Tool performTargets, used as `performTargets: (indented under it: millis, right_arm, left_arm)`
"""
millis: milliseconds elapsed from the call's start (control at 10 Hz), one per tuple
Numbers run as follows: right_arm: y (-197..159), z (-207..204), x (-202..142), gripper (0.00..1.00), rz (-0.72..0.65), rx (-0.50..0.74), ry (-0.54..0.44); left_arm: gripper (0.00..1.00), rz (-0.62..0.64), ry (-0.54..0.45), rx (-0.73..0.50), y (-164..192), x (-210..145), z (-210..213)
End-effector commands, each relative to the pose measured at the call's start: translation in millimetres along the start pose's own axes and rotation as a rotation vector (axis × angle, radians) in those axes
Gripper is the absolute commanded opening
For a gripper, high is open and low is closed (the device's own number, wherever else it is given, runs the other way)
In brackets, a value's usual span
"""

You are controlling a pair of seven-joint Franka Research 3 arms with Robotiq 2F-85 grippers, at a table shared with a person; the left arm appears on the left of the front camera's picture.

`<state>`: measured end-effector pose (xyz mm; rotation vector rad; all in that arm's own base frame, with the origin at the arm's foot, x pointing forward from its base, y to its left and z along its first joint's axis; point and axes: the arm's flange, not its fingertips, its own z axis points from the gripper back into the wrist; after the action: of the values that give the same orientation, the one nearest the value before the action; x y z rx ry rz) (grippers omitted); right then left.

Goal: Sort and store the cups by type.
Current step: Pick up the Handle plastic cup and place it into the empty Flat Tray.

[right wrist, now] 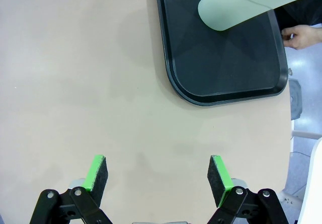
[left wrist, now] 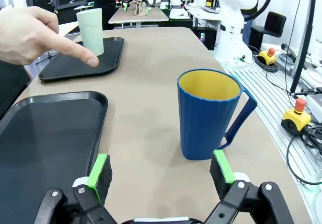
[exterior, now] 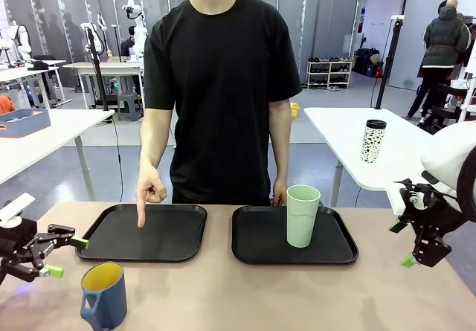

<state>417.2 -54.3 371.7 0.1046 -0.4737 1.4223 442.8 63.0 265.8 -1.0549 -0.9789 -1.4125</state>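
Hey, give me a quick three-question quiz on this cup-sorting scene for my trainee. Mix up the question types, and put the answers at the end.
1. True or false: the mint-green tumbler stands upright on the right tray.
2. The person's hand points down at: A) the left tray, B) the blue mug, C) the mint-green tumbler.
3. Fill in: the left pincer, close to the blue mug, is ___.
Key: 1 true; 2 A; 3 open.

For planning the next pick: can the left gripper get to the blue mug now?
Probably yes. The open left gripper faces the blue mug, close ahead, with only bare table between them.
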Motion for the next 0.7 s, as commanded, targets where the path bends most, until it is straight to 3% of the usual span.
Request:
performTargets:
  millis: [0, 300, 600]
  right_arm:
    - [-2.7, -1.9, -0.1, 1.0, 0.003, -0.006, 0.006]
    - [-2.7, -1.9, -0.1, 1.0, 0.003, -0.006, 0.006]
    - [-2.7, -1.9, -0.1, 1.0, 0.003, -0.006, 0.006]
  left_arm:
    - [1.0, 0.0, 0.0, 0.001, -0.1, -0.2, 0.6]
    - [1.0, -0.109, 0.044, -0.101, 7.8, 5.1, -31.8]
    - [1.0, -0.098, 0.065, -0.21, 6.4, -5.7, -48.6]
